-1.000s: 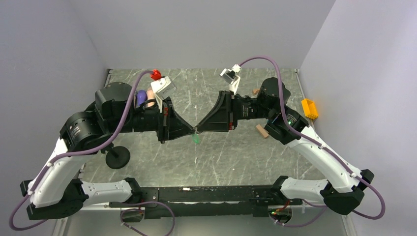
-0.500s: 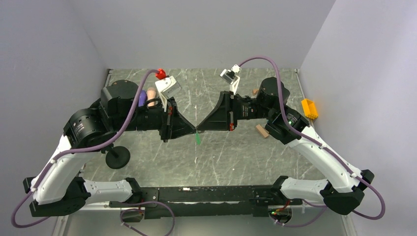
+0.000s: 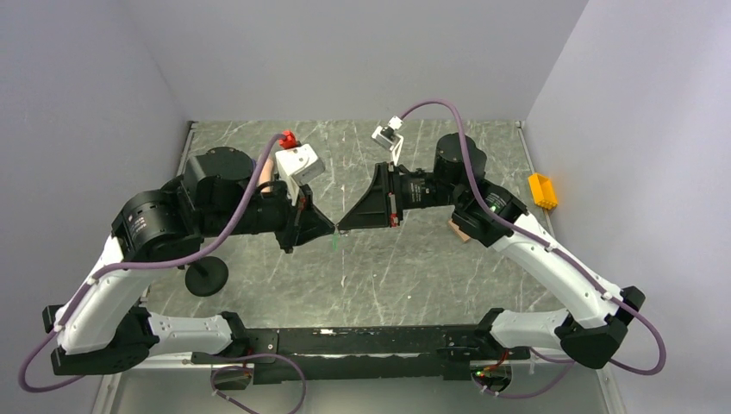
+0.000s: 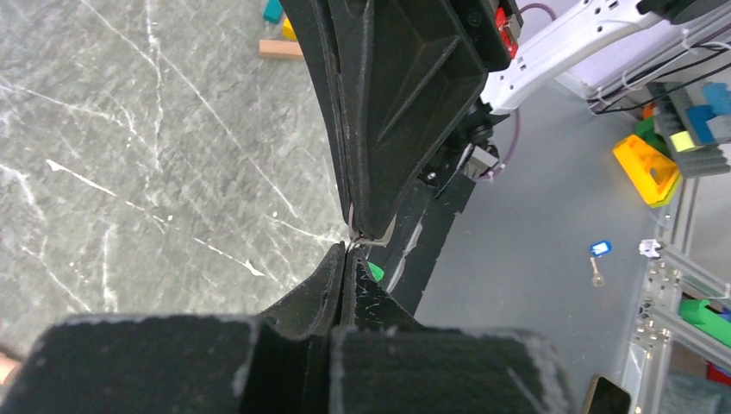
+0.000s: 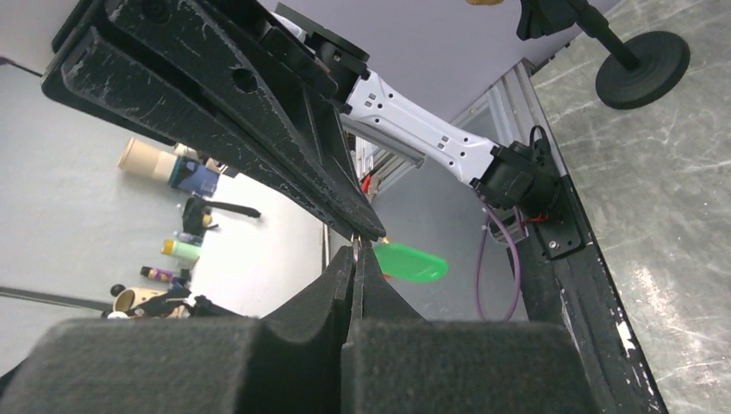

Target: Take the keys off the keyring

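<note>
Both arms met tip to tip above the middle of the table (image 3: 414,276), held clear of its surface. The left gripper (image 3: 330,230) had its jaws pressed together; what it nipped, if anything, could not be told. The right gripper (image 3: 341,226) was likewise closed, with a thin silvery wire, taken to be the keyring (image 5: 356,247), entering between its tips. The green key tag (image 3: 334,242) hung just below the meeting point, apparently not yet separated from the ring. Judged: removal was not complete, and the tag had to be worked off the loop. Open room lay all round. The black stand base (image 3: 207,276) sat near-left, the wooden block (image 3: 455,231) and the yellow block (image 3: 541,190) right, all well apart.
</note>
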Motion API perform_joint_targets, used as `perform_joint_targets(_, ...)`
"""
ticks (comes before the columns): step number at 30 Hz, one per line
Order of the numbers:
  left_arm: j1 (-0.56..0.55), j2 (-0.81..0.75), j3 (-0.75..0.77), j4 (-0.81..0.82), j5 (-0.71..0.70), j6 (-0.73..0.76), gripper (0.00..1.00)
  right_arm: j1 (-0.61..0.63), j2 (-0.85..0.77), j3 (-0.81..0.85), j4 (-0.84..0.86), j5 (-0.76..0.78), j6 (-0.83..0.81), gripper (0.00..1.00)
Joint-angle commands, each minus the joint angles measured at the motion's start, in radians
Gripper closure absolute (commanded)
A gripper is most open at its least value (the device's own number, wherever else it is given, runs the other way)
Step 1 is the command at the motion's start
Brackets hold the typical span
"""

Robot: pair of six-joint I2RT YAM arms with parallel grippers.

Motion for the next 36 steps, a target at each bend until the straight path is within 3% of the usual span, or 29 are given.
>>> perform_joint_targets(1,-0.037,-0.028,0.04,0.028,-0.121,0.071,1.0,0.001,0.017,0.029,-0.063,-0.044,0.031,1.0)
perform_joint_targets(36,-0.312,-0.015,0.061,-0.02,-0.657,0.349,1.0,0.0,0.194,0.22,-0.064,-0.061,0.142,1.0)
